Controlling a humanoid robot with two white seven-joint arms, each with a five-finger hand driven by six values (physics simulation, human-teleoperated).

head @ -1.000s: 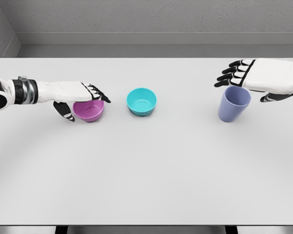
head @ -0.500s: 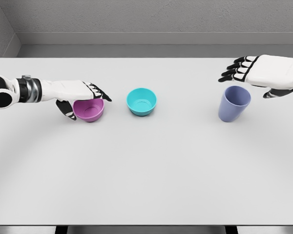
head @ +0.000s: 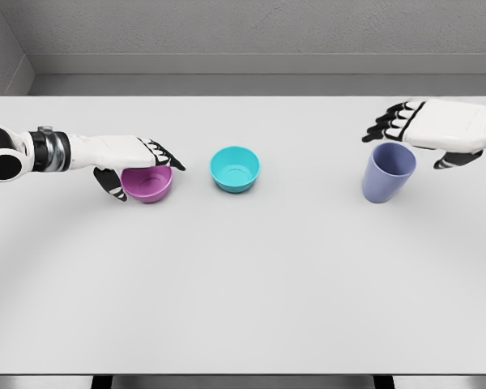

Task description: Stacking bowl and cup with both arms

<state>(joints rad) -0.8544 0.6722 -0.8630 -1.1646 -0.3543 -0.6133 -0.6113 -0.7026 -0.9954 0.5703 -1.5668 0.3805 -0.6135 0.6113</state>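
A white counter (head: 243, 275) carries everything. The right hand (head: 437, 130) hovers with fingers spread above the lavender cup (head: 387, 173) at far right. The left hand (head: 134, 158) is open over the pink bowl (head: 147, 182). The teal bowl (head: 235, 168) sits alone mid-counter.

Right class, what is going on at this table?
The left hand is open over the rim of the small purple plastic bowl, not yet gripping it. The right hand hovers open just above the tall lavender plastic cup. A teal plastic bowl sits untouched between them on the white table.
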